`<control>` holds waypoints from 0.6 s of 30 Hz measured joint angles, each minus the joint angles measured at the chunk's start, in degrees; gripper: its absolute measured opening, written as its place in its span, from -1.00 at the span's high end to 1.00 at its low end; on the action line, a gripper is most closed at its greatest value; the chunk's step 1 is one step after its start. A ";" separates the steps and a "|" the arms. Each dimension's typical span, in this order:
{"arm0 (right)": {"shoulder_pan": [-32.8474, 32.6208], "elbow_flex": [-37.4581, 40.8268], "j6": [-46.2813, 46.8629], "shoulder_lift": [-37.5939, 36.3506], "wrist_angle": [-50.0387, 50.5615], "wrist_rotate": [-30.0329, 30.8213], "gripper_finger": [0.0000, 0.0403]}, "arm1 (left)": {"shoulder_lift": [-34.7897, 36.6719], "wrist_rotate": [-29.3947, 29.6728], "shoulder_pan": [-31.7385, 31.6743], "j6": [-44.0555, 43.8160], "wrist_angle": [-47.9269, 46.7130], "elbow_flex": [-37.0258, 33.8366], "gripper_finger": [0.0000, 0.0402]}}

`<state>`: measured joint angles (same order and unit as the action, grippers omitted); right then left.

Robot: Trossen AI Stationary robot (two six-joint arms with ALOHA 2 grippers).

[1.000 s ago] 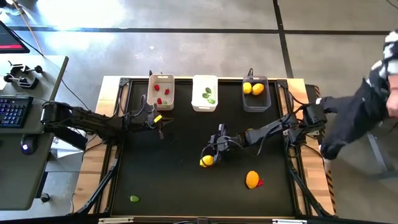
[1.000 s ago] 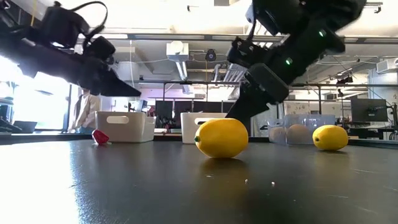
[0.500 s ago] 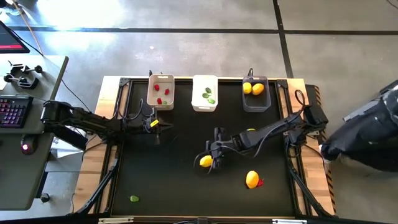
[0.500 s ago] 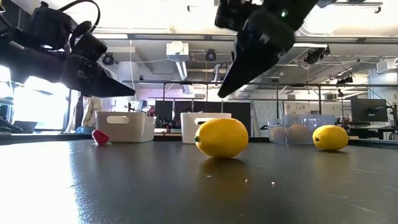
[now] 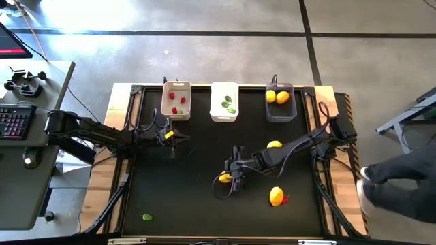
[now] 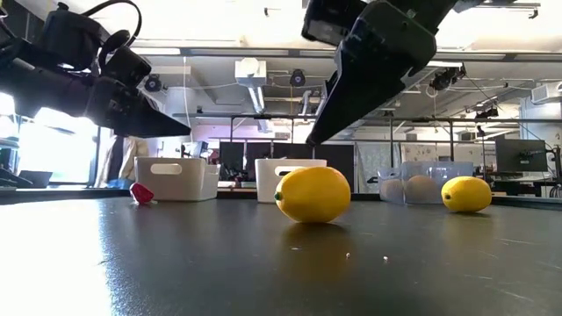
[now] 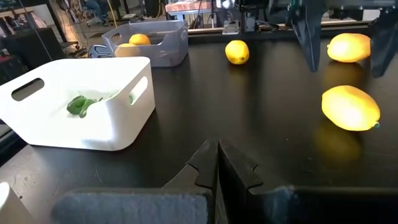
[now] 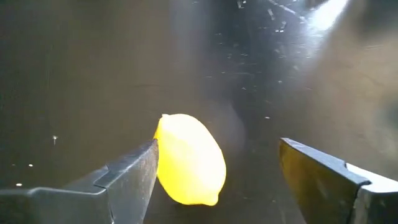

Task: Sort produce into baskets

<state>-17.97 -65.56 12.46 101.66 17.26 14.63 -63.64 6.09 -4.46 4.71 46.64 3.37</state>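
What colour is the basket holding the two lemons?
Dark grey plastic basket; clearest in the high view.

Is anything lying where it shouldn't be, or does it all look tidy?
Nothing is spilled or damaged. Some produce simply lies loose on the table: a green piece near the front left corner, three yellow fruits, and a red piece touching one of them.

Black table top (image 5: 184, 197) w/ wood edges. A desk (image 5: 27, 184) sits beside it w/ a keyboard (image 5: 12, 121). A person (image 5: 402, 187) walks by.
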 joint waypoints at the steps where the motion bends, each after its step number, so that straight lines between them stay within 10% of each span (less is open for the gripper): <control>1: 0.11 0.00 0.03 0.42 -0.49 -0.57 -0.59 | 0.00 0.02 0.00 0.00 -0.06 0.00 1.00; 18: 0.34 0.02 -5.42 3.35 -3.45 -6.09 -0.58 | 0.00 0.06 0.00 0.00 -0.39 0.01 1.00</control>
<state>-17.63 -65.54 7.04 105.01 13.81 8.54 -63.64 6.15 -4.47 4.71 46.24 3.38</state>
